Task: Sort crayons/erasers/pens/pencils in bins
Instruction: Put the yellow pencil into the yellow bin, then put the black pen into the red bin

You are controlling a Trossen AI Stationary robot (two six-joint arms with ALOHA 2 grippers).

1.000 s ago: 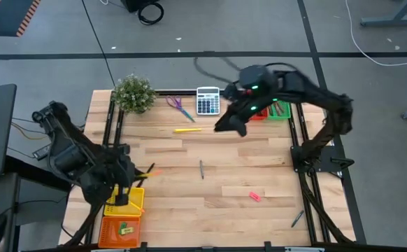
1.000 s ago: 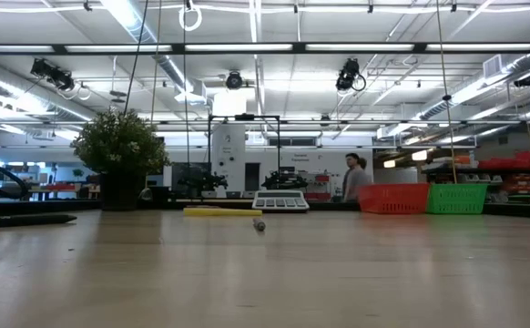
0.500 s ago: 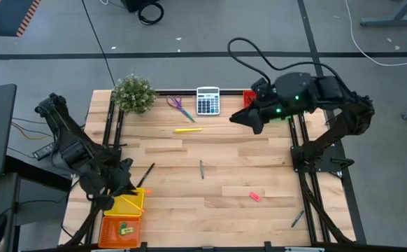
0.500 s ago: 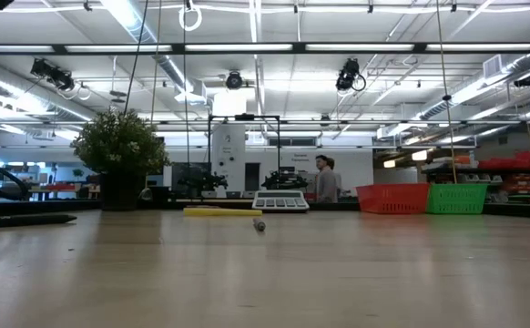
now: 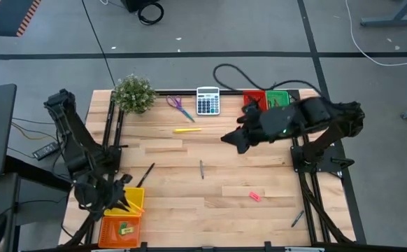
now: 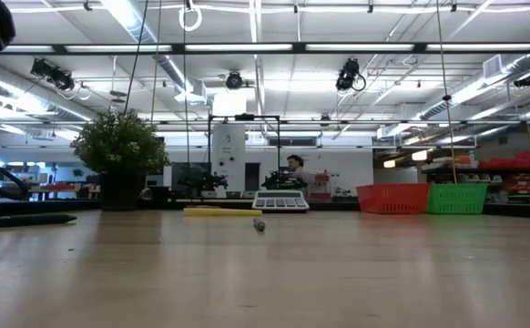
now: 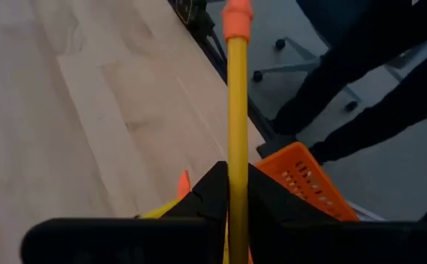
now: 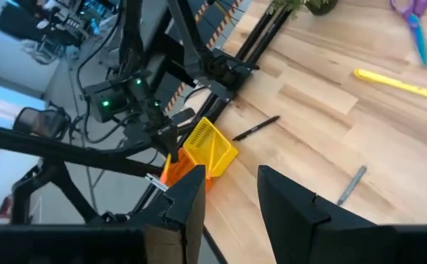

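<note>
My left gripper (image 5: pixel 112 198) hangs at the near left corner, beside the yellow bin (image 5: pixel 131 201), and is shut on a long orange-yellow pencil (image 7: pixel 235 110). The orange bin (image 5: pixel 122 227) stands just nearer; the red bin (image 5: pixel 254 99) and green bin (image 5: pixel 277 98) stand at the far right. My right gripper (image 5: pixel 229 139) hovers open over the table's middle right, with nothing between its fingers (image 8: pixel 191 202). Lying flat on the wood are a black pen (image 5: pixel 145 173), a grey stick (image 5: pixel 201 169), a yellow pen (image 5: pixel 187 129) and a pink eraser (image 5: pixel 254 196). My left gripper pinches the pencil's shaft (image 7: pixel 235 172) between its two fingers. The pencil runs along the fingers and sticks out well past their tips, its orange end (image 7: pixel 237 16) farthest from the gripper. Its other end is hidden behind the gripper. The pencil is clear of the tabletop.
A potted plant (image 5: pixel 133 93), purple scissors (image 5: pixel 180 106) and a grey calculator (image 5: pixel 208 100) stand along the far edge. A dark pen (image 5: pixel 298 218) lies by the right frame rail. A person walks in the room behind the table (image 6: pixel 294 173).
My left gripper has sunk and moved toward the near left corner with the pencil, from beside the black pen to the yellow bin, tipping as it went. My right arm has swung from the far middle toward the table's right and then nearer, rolling its wrist.
</note>
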